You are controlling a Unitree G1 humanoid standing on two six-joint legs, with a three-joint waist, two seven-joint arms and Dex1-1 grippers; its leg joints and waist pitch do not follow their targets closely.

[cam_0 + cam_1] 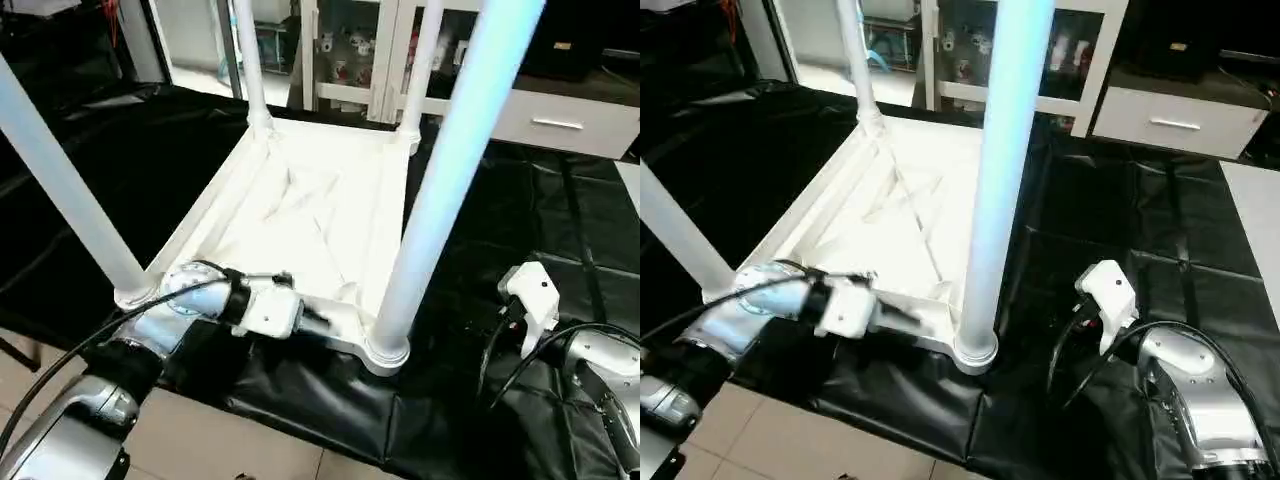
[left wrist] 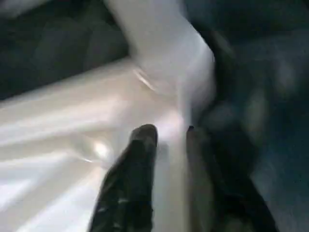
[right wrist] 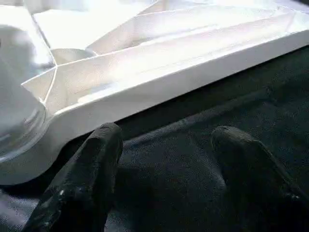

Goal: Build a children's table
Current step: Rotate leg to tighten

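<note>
The children's table lies upside down on the black cloth, its white X-ribbed top (image 1: 320, 200) facing up. All its tube legs stand upright in the corner sockets: near right leg (image 1: 440, 170), near left leg (image 1: 60, 180), two far legs (image 1: 250, 60). My left gripper (image 2: 169, 133) reaches in from the near side and is shut on the top's near rim (image 1: 340, 322), close to the near right socket (image 1: 385, 350). My right gripper (image 3: 166, 133) hovers open over the cloth just right of that corner, holding nothing; its white wrist housing (image 1: 530, 292) shows there.
The black-draped work table (image 1: 520, 200) ends at a front edge (image 1: 300, 420) above tiled floor (image 1: 220, 440). White cabinets with a drawer (image 1: 560, 120) stand behind. Black cables (image 1: 500, 350) loop beside my right forearm.
</note>
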